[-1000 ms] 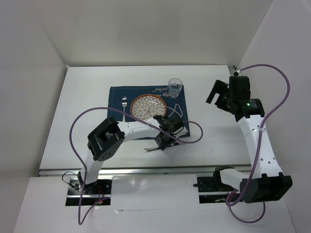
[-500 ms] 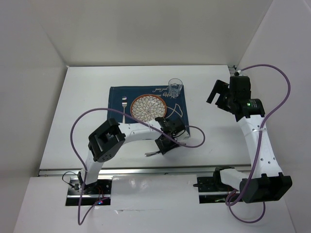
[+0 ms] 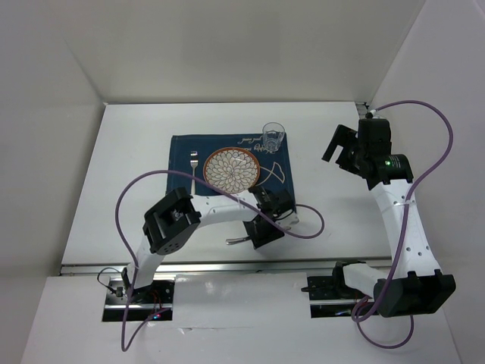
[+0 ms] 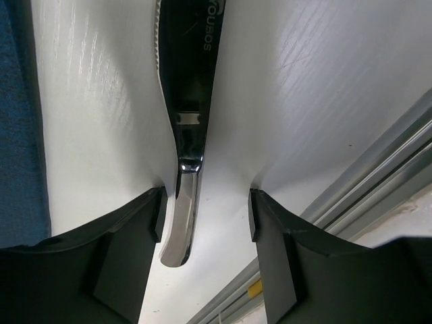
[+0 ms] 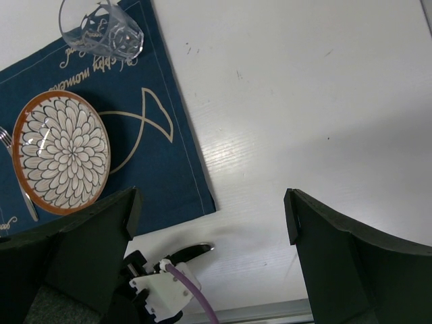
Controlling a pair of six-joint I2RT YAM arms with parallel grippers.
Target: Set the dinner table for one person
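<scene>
The dinner table (image 3: 121,174) is a white top with a metal rail (image 4: 378,182) at its near edge. A steel knife (image 4: 185,101) lies flat on it, just off the navy placemat (image 3: 182,152); it also shows in the top view (image 3: 236,240). My left gripper (image 3: 259,235) is low over the knife, jaws open, and the handle end lies between the fingers (image 4: 128,250), close to the left one. My right gripper (image 3: 339,144) hangs open and empty, high over the table's right side.
On the placemat stand a patterned plate (image 3: 233,168), a fork (image 3: 193,171) to its left and a clear glass (image 3: 273,136) at the far right corner. The right wrist view shows the plate (image 5: 61,152), glass (image 5: 101,30) and knife tip (image 5: 192,251).
My left gripper has moved a little toward the table's near edge, and the knife has shifted slightly the same way. The right arm has not moved.
</scene>
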